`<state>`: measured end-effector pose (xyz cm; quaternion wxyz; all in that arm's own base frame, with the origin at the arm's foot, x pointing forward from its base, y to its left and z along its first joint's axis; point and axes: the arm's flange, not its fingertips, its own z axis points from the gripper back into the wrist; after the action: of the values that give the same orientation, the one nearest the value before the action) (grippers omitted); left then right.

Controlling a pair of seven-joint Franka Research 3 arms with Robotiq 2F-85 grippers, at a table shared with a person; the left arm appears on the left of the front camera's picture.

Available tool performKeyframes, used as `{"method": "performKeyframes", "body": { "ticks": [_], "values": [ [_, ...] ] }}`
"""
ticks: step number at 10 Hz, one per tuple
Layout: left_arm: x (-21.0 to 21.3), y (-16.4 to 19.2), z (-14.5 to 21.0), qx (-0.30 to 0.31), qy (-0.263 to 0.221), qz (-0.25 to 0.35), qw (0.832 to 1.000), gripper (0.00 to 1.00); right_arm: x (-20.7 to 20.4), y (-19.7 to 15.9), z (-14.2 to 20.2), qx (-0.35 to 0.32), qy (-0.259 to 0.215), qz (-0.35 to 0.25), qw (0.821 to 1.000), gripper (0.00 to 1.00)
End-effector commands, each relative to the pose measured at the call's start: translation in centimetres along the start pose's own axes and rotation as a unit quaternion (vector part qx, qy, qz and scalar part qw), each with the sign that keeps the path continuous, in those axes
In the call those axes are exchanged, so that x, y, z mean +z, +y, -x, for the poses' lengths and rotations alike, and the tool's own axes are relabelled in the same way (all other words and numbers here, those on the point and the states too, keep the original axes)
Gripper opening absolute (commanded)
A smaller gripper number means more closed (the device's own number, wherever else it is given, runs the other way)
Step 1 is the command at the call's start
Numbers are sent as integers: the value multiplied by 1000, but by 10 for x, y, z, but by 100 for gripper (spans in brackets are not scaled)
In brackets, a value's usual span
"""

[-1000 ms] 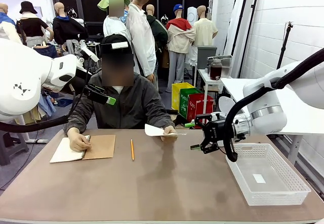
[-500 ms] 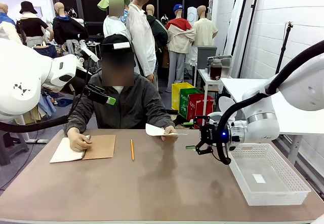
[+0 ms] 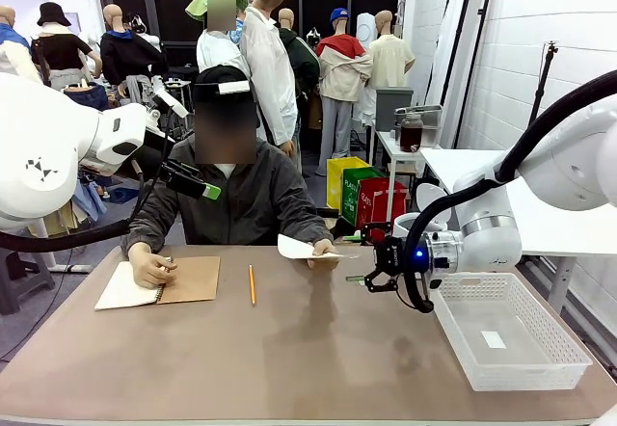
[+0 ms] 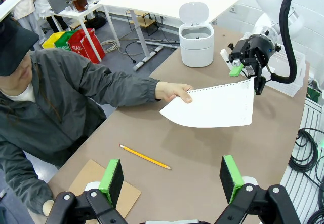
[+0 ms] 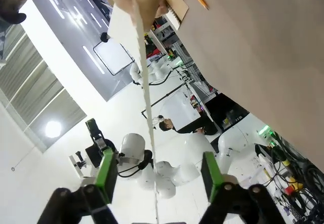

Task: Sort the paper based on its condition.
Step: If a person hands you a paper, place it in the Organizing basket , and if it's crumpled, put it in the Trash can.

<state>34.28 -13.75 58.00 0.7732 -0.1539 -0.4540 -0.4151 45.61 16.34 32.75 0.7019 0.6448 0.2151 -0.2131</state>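
Clearly the paper, long axis toward the right tool, has its free edge betw. that tool's 2 open pads, unpinched; left tool open, empty, farther.

The room is bright and even; soft shadows lie on the table; ceiling lights glare white in the curved right wrist view.
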Motion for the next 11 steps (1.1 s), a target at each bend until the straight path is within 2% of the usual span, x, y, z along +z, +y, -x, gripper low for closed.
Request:
{"method": "performKeyframes", "body": {
  "ticks": [1, 2, 3, 4, 5, 7, 11],
  "values": [
    [-1, 1, 2, -5, 2, 2, 1000, 100, 2, 4, -7, -13, 3, -1, 1000, 65],
    [-1, 1, 2, -5, 2, 2, 1000, 100, 3, 3, -12, -21, -1, 1, 1000, 65],
    [-1, 1, 2, -5, 2, 2, 1000, 100, 3, 2, -17, -22, -5, -2, 1000, 46],
    [-1, 1, 2, -5, 2, 2, 1000, 100, 3, 0, -21, -26, -7, -2, 1000, 37],
    [-1, 1, 2, -5, 2, 2, 1000, 100, 3, -2, -26, -31, -7, -2, 999, 37],
    [-1, 1, 2, -5, 2, 2, 1000, 100, 2, 0, -27, -28, 0, -12, 1000, 0],
    [-1, 1, 2, -5, 2, 2, 1000, 100, 1, 2, -26, -30, -1, -13, 999, 0]
  ]
}}
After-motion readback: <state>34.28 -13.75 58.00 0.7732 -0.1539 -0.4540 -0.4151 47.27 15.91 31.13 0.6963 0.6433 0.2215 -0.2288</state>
